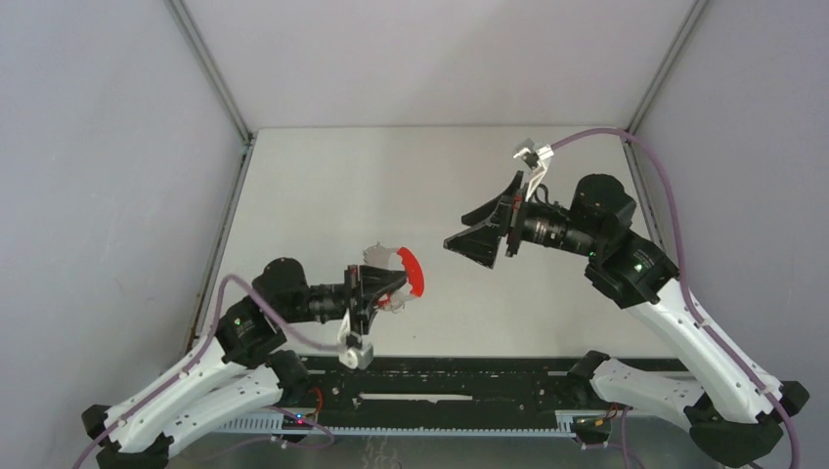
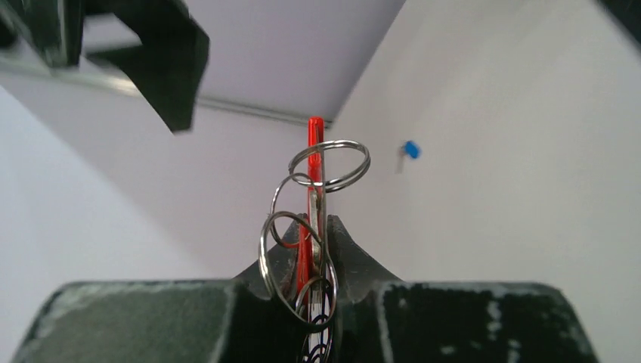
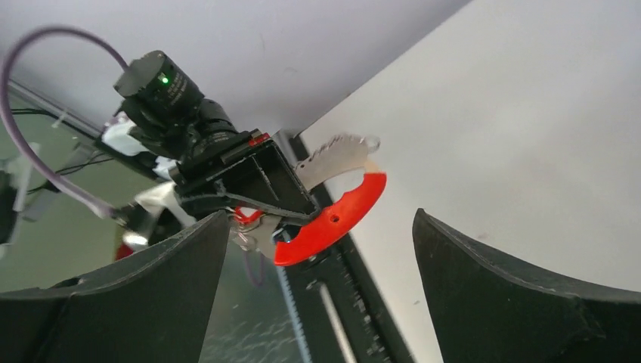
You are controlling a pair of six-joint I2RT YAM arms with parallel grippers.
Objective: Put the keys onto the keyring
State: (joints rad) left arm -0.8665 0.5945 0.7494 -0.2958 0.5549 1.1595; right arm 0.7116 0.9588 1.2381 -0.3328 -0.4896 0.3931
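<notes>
My left gripper (image 1: 389, 290) is shut on the keyring (image 1: 413, 271) and holds it up above the table near the front. In the left wrist view the red band (image 2: 314, 132) stands edge-on between the fingers (image 2: 344, 249), with several silver rings (image 2: 329, 166) looped around it. One key with a blue tag (image 2: 409, 150) lies far off on the white table. The right wrist view shows the red band (image 3: 336, 219) with a toothed silver piece (image 3: 340, 155) above it. My right gripper (image 1: 458, 230) hangs open and empty to the right of the keyring, apart from it. The red-tagged key I cannot make out.
A black rail (image 1: 459, 376) runs along the table's near edge under the left gripper. Grey walls close the white table (image 1: 391, 186) in on the left, back and right. The right arm (image 1: 606, 234) reaches in from the right.
</notes>
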